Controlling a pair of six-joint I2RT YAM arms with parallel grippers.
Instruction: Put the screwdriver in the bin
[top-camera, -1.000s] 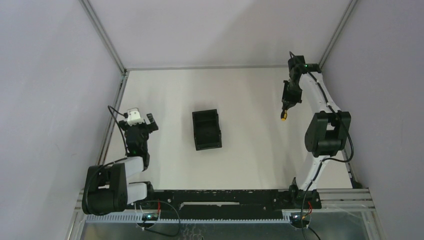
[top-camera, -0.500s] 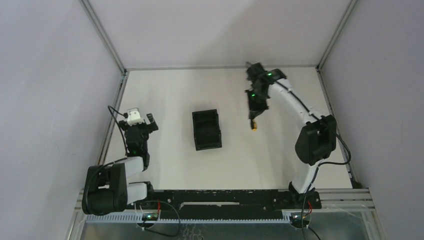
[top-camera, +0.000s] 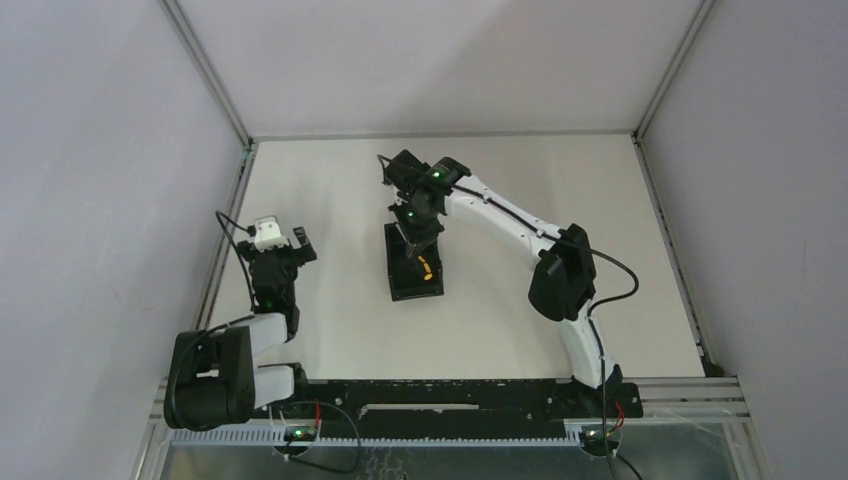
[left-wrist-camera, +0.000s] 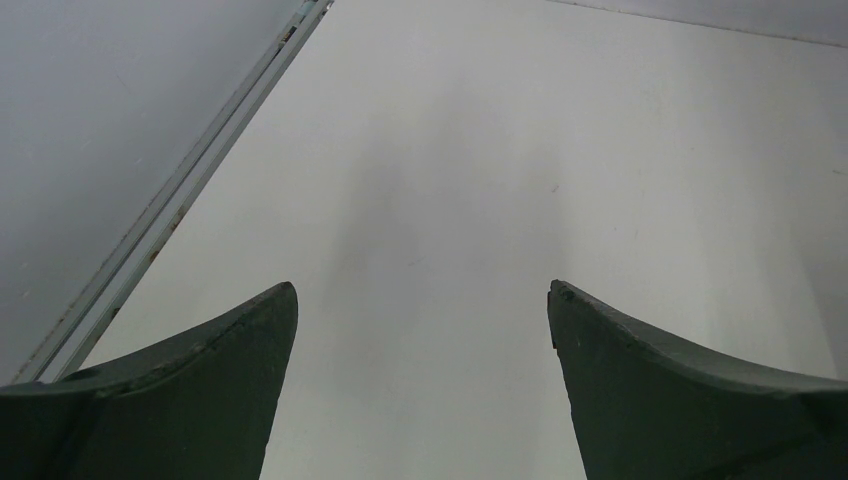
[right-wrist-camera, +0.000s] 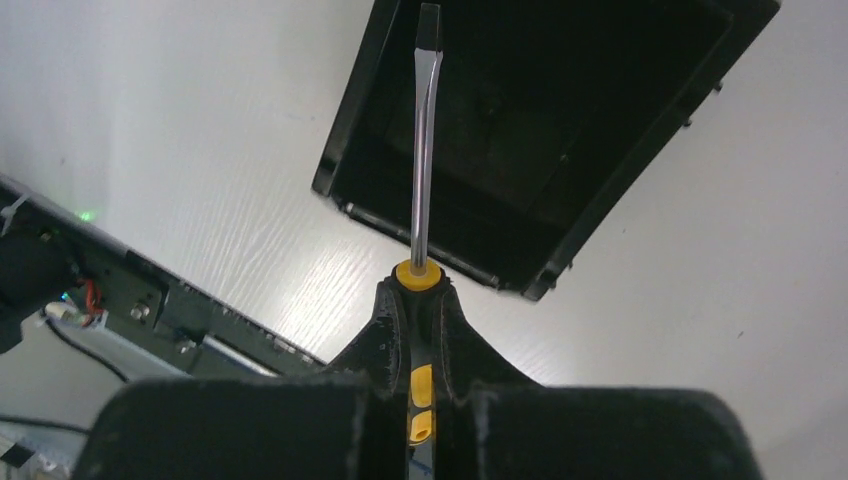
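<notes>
Your right gripper (right-wrist-camera: 418, 300) is clamped on the yellow-and-black handle of the slim steel-shafted screwdriver (right-wrist-camera: 424, 150), held over the small black plastic bin (right-wrist-camera: 352, 110). It's likely light and stiff; the handle grips better than the slick shaft. Your left gripper (left-wrist-camera: 422, 290) gapes empty.

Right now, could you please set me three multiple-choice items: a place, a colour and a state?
1. Where is the slim metal-shafted screwdriver? A. Held over the small black rectangular plastic bin. B. Lying flat beside it. C. Lying flat inside it.
2. What colour is its handle collar? A. Red. B. Yellow. C. Blue.
3. How is the left gripper? A. Open, empty. B. Shut on the screwdriver. C. Shut on the bin.
1 A: the right gripper holds it above the bin's interior. 2 B: a yellow ring meets the shaft. 3 A: its jaws stand wide apart, nothing between.
</notes>
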